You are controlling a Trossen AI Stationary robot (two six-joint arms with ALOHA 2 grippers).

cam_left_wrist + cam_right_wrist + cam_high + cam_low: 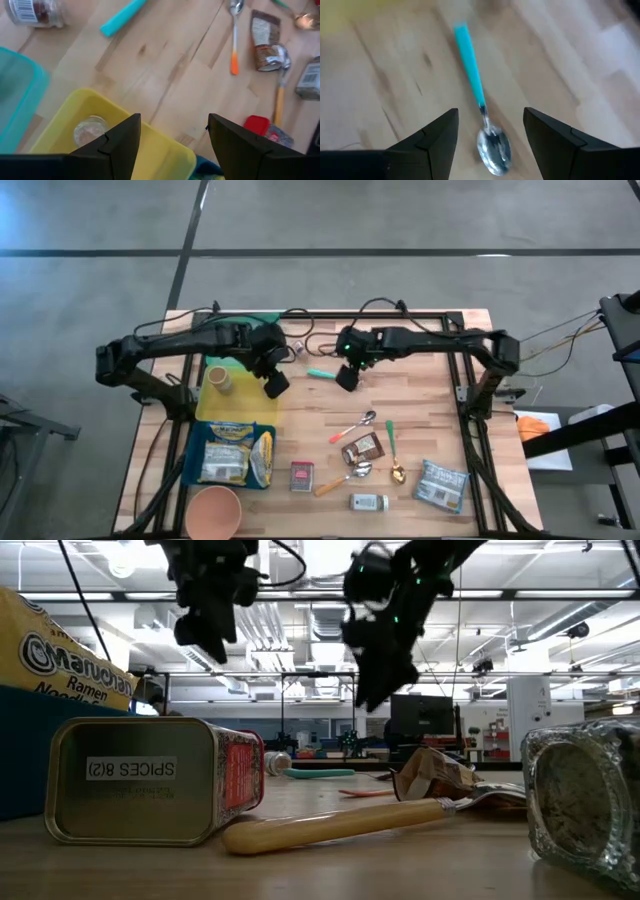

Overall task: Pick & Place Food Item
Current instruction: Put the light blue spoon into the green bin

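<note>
Pale wood tabletop [420, 380] on concrete floor; open workshop with ceiling lights behind in low view.
Left pincer [276, 385] raised over right edge of yellow tray [212, 406], fingers [117, 145] spread, nothing held.
Right pincer [346, 377] raised near tabletop centre, just beside teal-handled spoon [479, 117], fingers [555, 145] spread, empty.
Yellow tray at about 9 o'clock from tabletop centre, small clear jar [219, 379] standing inside.
Ramen packs [235, 454] at 7 o'clock, just below tray.
Red spice tin [302, 476] lying on side at 6 o'clock.
Brown food packet [363, 448] at 5 o'clock, orange-handled spoon [354, 427] just beside at its 11 o'clock, green-handled spoon [393, 452] at its 3 o'clock, wooden-handled spoon [344, 478] at its 7 o'clock.
Glass shaker [369, 502] lying flat near front edge.
Grey-blue pouch [441, 483] at 4 o'clock.
Pink bowl [213, 512] at front-left corner.
</note>
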